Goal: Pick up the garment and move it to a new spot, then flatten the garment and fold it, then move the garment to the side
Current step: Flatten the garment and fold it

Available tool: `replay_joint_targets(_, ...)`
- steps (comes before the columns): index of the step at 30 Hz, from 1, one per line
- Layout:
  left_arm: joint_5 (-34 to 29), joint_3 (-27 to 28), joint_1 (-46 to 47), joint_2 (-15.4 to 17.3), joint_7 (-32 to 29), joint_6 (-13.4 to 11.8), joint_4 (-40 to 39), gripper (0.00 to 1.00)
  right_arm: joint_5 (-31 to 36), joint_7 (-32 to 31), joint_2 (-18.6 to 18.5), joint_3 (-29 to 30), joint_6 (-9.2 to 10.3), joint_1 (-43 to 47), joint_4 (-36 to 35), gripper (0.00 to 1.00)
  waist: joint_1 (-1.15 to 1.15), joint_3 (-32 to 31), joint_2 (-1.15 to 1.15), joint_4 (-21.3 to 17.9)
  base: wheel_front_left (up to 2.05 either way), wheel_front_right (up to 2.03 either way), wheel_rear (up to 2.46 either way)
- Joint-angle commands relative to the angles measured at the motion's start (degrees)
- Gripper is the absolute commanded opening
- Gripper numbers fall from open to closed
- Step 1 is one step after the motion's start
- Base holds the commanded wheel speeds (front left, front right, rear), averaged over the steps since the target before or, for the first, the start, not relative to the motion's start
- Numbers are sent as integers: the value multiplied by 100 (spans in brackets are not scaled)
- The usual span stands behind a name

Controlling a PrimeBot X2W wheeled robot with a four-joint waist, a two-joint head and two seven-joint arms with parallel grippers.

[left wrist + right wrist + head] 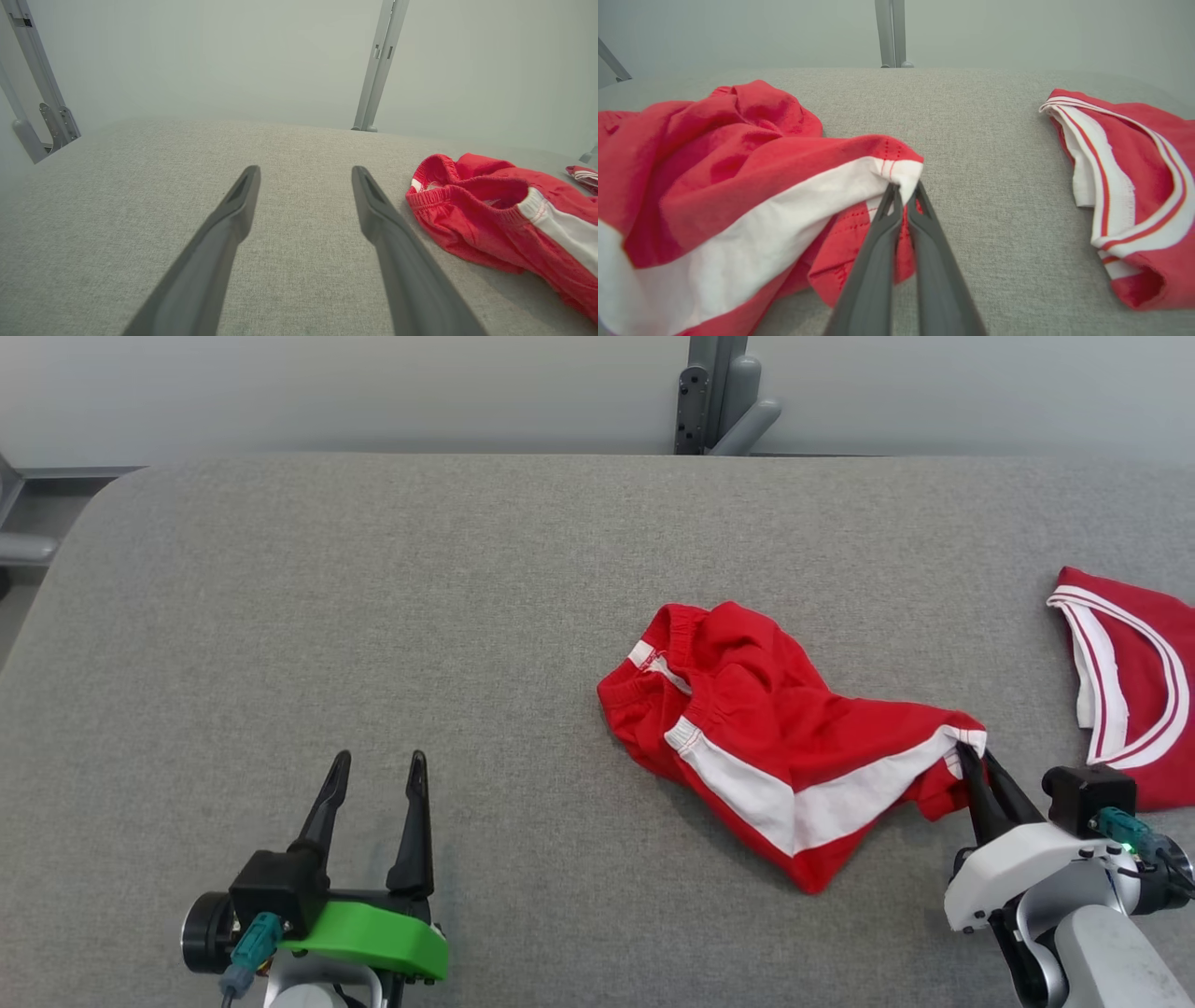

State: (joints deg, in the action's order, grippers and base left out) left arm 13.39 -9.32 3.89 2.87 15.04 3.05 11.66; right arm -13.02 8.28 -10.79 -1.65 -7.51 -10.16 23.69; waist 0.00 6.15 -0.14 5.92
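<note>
- The grey fabric-covered table (373,616) is stretching out on every side of the red shorts (747,709), so it's easily the biggest thing here.
- The red shorts, the ones with the white side stripe, are lying crumpled on the table. The waistband is bunching up at their left end and one leg is reaching toward the robot's right.
- A second red garment (1148,709) with white striped trim is sitting to the right of the shorts, not touching them.
- The left end effector (381,761) is hanging well off to the left of the shorts, fingers spread wide, gripping nothing.
- The right end effector (973,753) is pinching the white-edged hem corner at the shorts' right end, fingers squeezed narrow on the cloth.
- A grey metal post (719,392) is standing beyond the shorts, behind the table's far edge.
</note>
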Motion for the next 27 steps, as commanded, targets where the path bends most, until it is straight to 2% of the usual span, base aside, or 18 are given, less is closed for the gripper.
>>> replay_joint_targets(1, 1, -39, 82, 5, 17, 25, 29, 100, 35, 106, 19, 34, 6, -34, 53, 100, 0, 4, 14, -65, 0, 0, 0)
replay_joint_targets(10, -12, -20, 28, 5, 16, -33, -15, 100, 151, 318, 115, 211, 6, 179, -109, 100, 0, -65, 14, -297, 0, 0, 0)
replay_joint_targets(19, 34, -61, -44, 5, 17, -39, -59, 100, 460, 442, 265, 415, 6, 262, -869, 100, 0, -175, 14, -451, 0, 0, 0)
replay_joint_targets(27, 109, -53, -275, 5, 17, -100, -119, 100, 798, 529, 615, 630, 6, 625, -1537, 100, 0, -441, 14, -457, 0, 0, 0)
